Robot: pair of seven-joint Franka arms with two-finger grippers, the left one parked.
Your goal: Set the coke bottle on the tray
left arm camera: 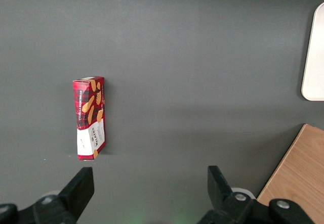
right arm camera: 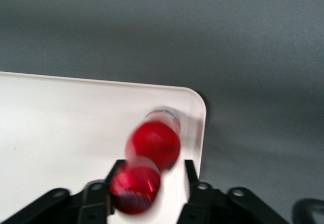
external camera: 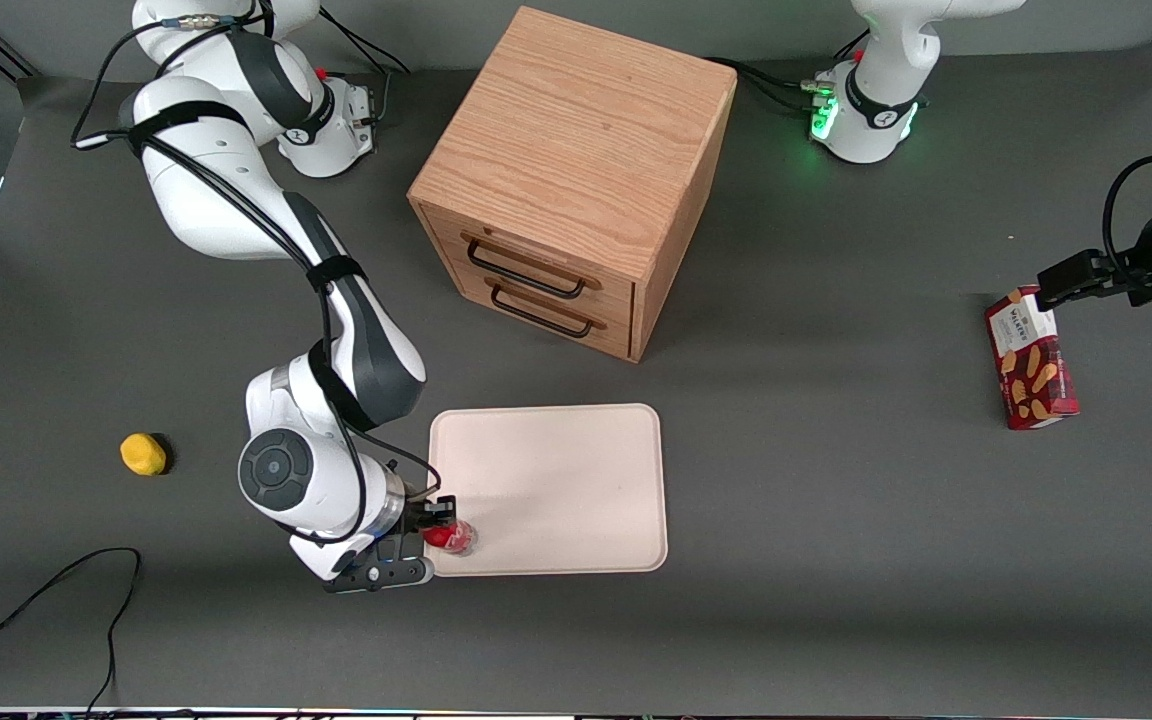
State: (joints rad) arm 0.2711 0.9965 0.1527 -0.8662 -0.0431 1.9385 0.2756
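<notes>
**One bottle on one tray, at the corner nearest the working arm**

Five loose or standing things are counted on the dark surface (external camera: 836,560) — taken across the front view from the working arm's end to the parked arm's. First, one yellow lump (external camera: 143,453) is seen well apart from everything else. Next, the gripper (external camera: 433,527) is held low at the tray's edge; its fingers (right arm camera: 191,183) are spread, one on each side of the coke bottle (external camera: 452,537), with a gap visible beside the bottle's body, so nothing is clamped. The one coke bottle is placed on the tray (external camera: 556,480), just inside the rounded corner that is nearest the front camera. One wooden cabinet (external camera: 576,170) with two drawers, each with a dark handle, is set farther from the camera than the tray. Last, one red biscuit box (external camera: 1031,360) is found toward the parked arm's end.
</notes>
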